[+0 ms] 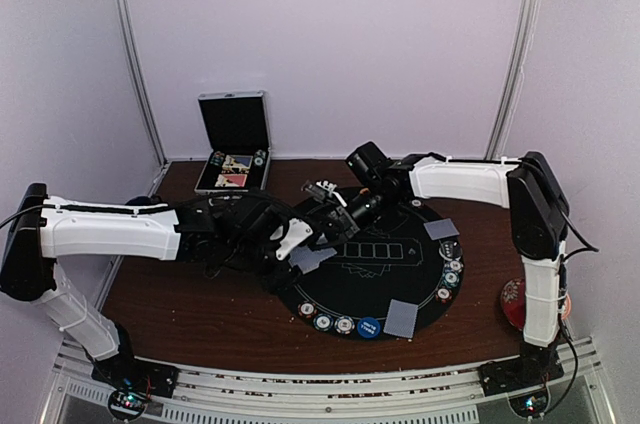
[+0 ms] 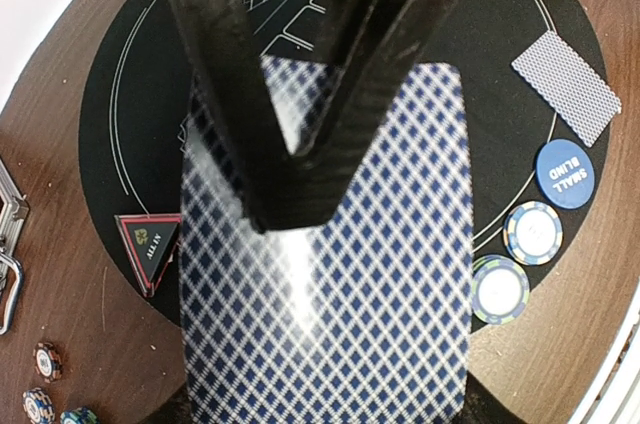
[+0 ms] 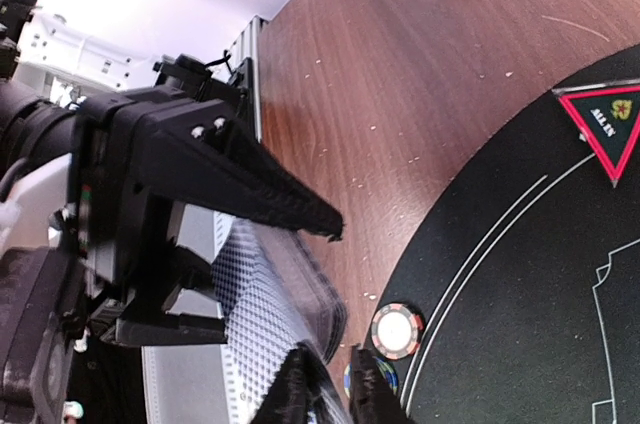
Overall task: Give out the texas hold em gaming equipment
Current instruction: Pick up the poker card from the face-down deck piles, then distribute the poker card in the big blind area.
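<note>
A dark brown wooden table (image 1: 200,314) stands inside a booth of pale lilac walls (image 1: 330,44) with slim aluminium corner poles (image 1: 135,74). A round black felt poker mat (image 1: 380,284) with white printed lines covers the middle of the table. An open silver metal case (image 1: 233,124) sits at the far edge, its lid upright.

The left gripper (image 1: 298,242) is clamped on a deck of blue-and-white diamond-backed playing cards (image 2: 400,274), one black finger (image 2: 250,124) pressed flat on the top card. The deck hangs above the mat's left edge, backs up. Its long axis runs in line with the fingers and its free short end points in towards the mat's centre.

The right gripper (image 3: 335,394) sits at the edge of the deck with its jaws drawn nearly together. They may be pinching a card, but the wrist view is too cramped to tell.

On the mat lie two face-down cards (image 2: 566,85), a round blue disc marked SMALL BLIND (image 2: 563,173) beside two teal-and-white chips (image 2: 532,232), and a red-edged black triangle marker (image 2: 150,249) at the rim.
</note>
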Robot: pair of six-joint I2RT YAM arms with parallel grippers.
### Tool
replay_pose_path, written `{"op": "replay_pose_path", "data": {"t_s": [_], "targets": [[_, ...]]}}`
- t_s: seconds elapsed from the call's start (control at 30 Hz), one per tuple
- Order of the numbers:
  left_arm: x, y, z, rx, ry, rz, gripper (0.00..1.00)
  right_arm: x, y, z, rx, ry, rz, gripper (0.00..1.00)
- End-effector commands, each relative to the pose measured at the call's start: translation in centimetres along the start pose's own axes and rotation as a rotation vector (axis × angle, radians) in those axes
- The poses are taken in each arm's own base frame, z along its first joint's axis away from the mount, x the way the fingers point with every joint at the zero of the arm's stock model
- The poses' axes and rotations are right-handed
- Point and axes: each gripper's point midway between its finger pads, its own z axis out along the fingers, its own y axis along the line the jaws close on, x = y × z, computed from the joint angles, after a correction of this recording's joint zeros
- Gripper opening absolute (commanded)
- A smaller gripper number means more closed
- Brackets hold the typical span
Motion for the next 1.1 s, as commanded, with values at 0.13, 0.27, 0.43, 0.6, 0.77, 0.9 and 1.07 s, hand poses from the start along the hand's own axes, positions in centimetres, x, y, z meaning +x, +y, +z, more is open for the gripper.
{"op": "replay_pose_path", "data": {"t_s": [0.13, 0.27, 0.43, 0.6, 0.77, 0.9, 1.07], "targets": [[-2.4, -0.2, -0.6, 0.002, -0.094, 0.005, 0.63, 0.5, 2.3, -1.6, -0.048, 0.044, -0.049, 0.00], [-2.3, -0.1, -0.5, -0.002, -0.092, 0.005, 0.63, 0.6, 2.7, -1.7, -0.057, 0.062, -0.056, 0.00], [-2.4, 0.1, -0.6, -0.012, -0.092, 0.004, 0.63, -0.2, 2.5, -3.0, -0.020, 0.035, -0.068, 0.00], [-2.2, 0.2, -0.5, -0.021, -0.086, 0.002, 0.63, -2.8, 0.9, -6.3, 0.043, -0.121, -0.026, 0.00], [-2.3, 0.3, -0.5, -0.025, -0.088, 0.001, 0.63, -4.9, -2.6, -10.3, 0.125, -0.286, 0.067, 0.00], [-2.2, 0.3, -0.2, -0.026, -0.082, 0.001, 0.63, -6.6, -7.5, -13.5, 0.266, -0.430, 0.154, 0.00], [-2.2, 0.3, -0.3, -0.026, -0.083, 0.003, 0.63, -8.6, -13.7, -16.0, 0.440, -0.576, 0.246, 0.00]]}}
